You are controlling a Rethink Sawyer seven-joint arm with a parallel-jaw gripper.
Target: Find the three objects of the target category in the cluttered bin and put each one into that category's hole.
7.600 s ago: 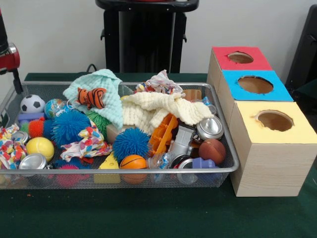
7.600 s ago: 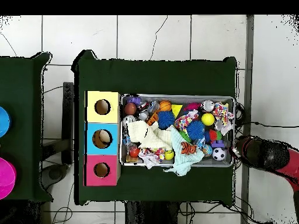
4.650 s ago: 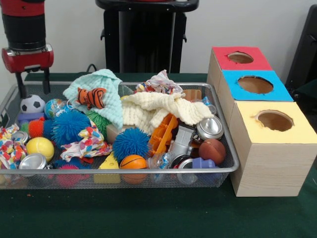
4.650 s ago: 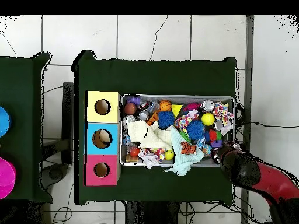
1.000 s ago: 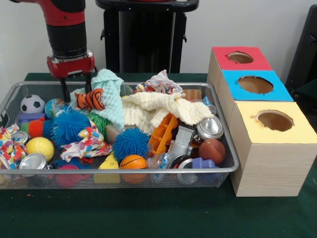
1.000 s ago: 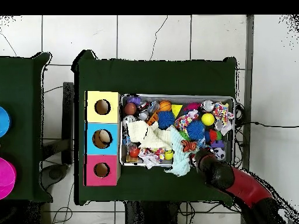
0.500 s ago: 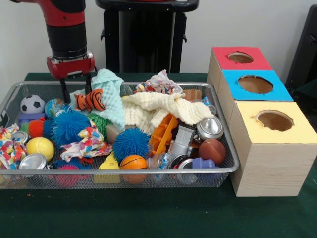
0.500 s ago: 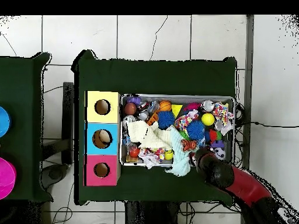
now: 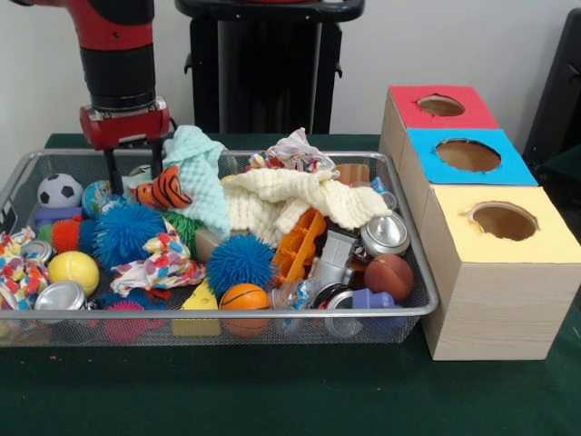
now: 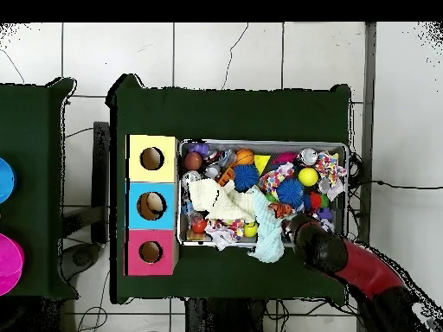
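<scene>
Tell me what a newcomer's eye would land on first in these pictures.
The wire bin heaped with bright clutter stands out first: spiky blue balls, cloths and cans. Next comes the red and black arm reaching down at the bin's far left in the front view, its hand open beside an orange striped toy and a mint cloth. To the right stand three boxes topped red, blue and yellow, each with a round hole.

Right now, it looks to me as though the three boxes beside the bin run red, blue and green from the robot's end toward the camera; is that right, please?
Not quite. The nearest box has a yellow top, not green. The front view shows red, then blue, then yellow, each with a round hole, beside the bin.
</scene>
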